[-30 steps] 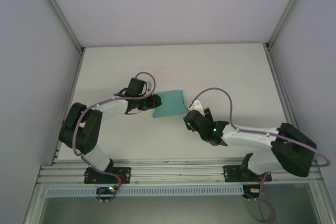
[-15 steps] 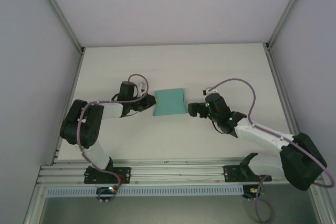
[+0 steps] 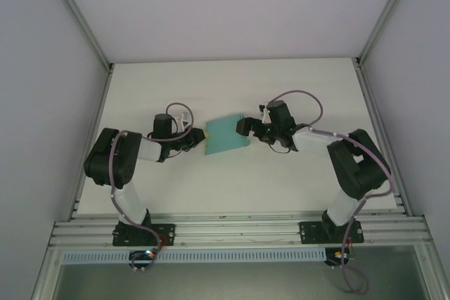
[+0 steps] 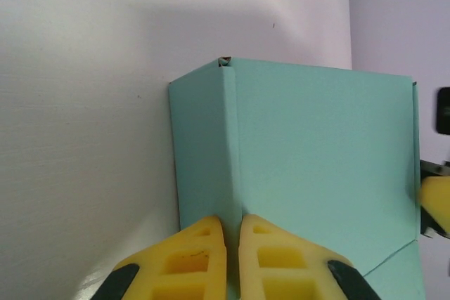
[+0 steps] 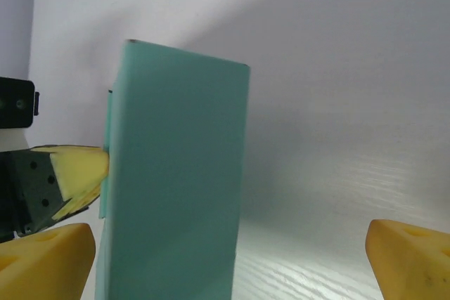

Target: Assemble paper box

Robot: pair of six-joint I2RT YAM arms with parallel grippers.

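Evidently the work is well advanced. The paper box [image 3: 226, 134] lies near the middle of the table [image 3: 302, 89] as a folded, squarish teal shape rather than a flat sheet. Its broad face is closed and one long crease runs cleanly down it in the left wrist view. A seam shows at one near corner; whether that flap is tucked home cannot be told. My judgement is that closing or pressing the last flaps is what is left.

The left gripper [image 4: 233, 228] has its yellow pads drawn together. It appears to pinch the card at the near end of the crease, on the box's left edge.

The right gripper [image 3: 244, 127] has its jaws spread wide and holds nothing. In its own wrist view the box stands between the two pads, close to one pad and well apart from the other. The two grippers thus face each other across the box.
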